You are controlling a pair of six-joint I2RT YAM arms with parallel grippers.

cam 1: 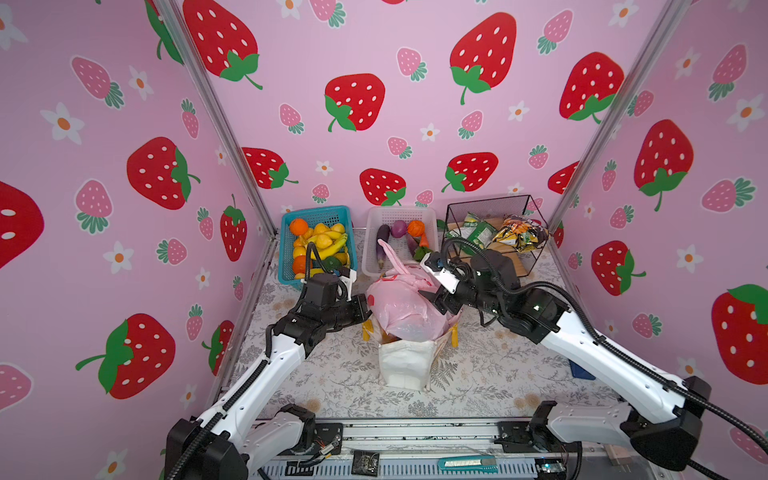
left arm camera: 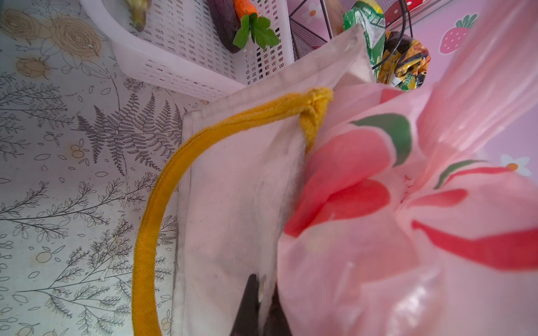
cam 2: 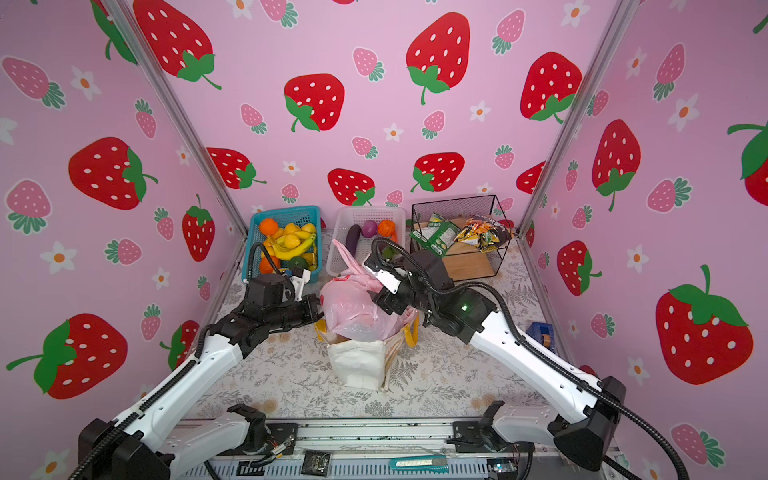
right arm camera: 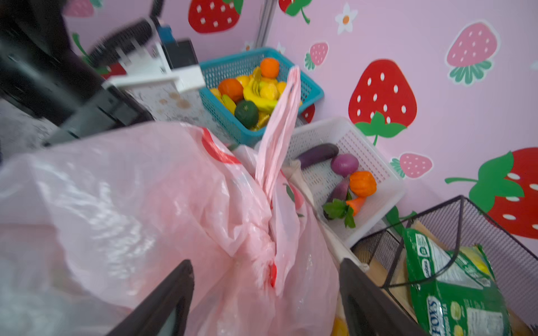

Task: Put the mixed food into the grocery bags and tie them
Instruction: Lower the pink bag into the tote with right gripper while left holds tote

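The pink plastic bag bulges out of the cream canvas tote in the middle of the table. One loop handle of the pink bag stands up. My left gripper is at the bags' left side, shut on the tote's cream rim beside its yellow strap. My right gripper is open, its jaws wide on either side of the pink bag's gathered neck. Toy vegetables, among them a carrot, lie in the white basket. Snack packets fill the wire basket.
At the back left a blue basket holds oranges, lemons and bananas. The white basket and the black wire basket stand close behind the bags. A blue object lies by the right wall. A teal box cutter rests on the front rail.
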